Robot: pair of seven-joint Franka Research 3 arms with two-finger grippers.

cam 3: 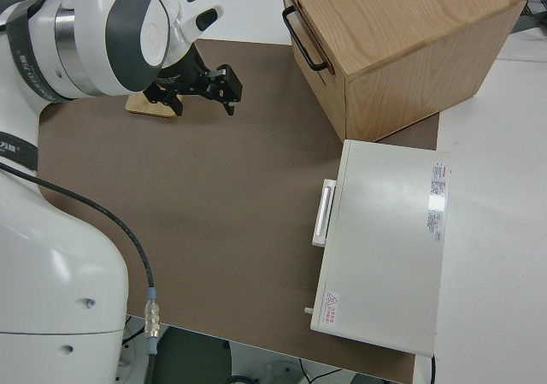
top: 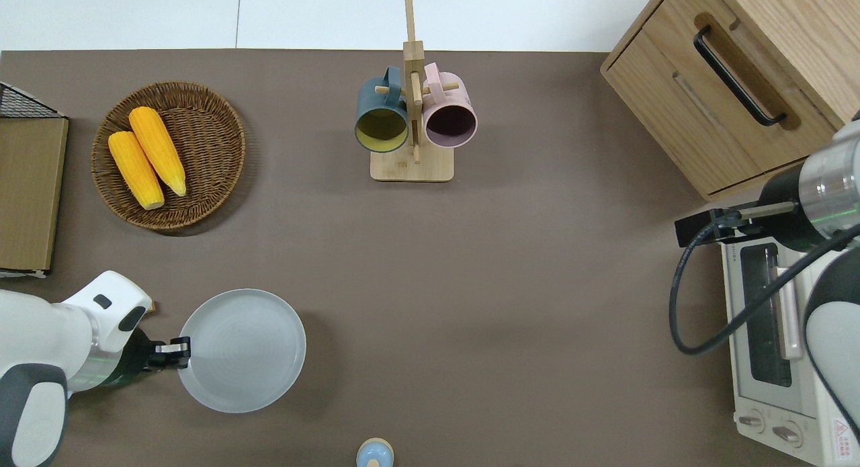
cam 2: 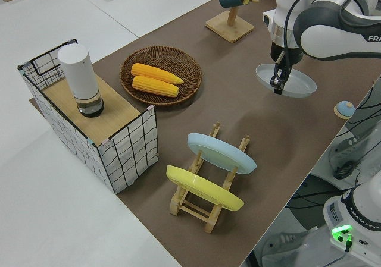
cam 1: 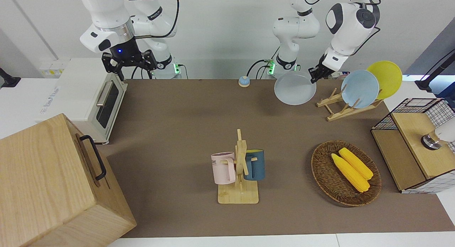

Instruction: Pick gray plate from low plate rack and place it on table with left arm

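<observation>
Toaster oven (cam 1: 89, 97) sits at the right arm's end of the table (cam 1: 177, 133), with a wooden cabinet (cam 1: 53, 183) farther from the robots beside it. Right gripper (cam 1: 129, 62) is parked; fingers spread apart, holding nothing. Mid-table, a wooden mug stand (cam 1: 240, 168) carries a pink mug (cam 1: 223, 167) and a dark blue mug (cam 1: 255, 164). A small blue bell (cam 1: 244, 81) sits at the table edge nearest the robots. Gray plate (top: 242, 349) is in the air, roughly level, over bare mat between the bell and the low plate rack (cam 2: 205, 198). Left gripper (top: 176, 347) is clamped on the plate's rim, at the side toward the rack. Rack holds a light blue plate (cam 2: 220, 153) and a yellow plate (cam 2: 202, 188), both slanted. Farther from the robots than the rack, a wicker basket (top: 201, 198) holds two corn cobs (top: 148, 156).
</observation>
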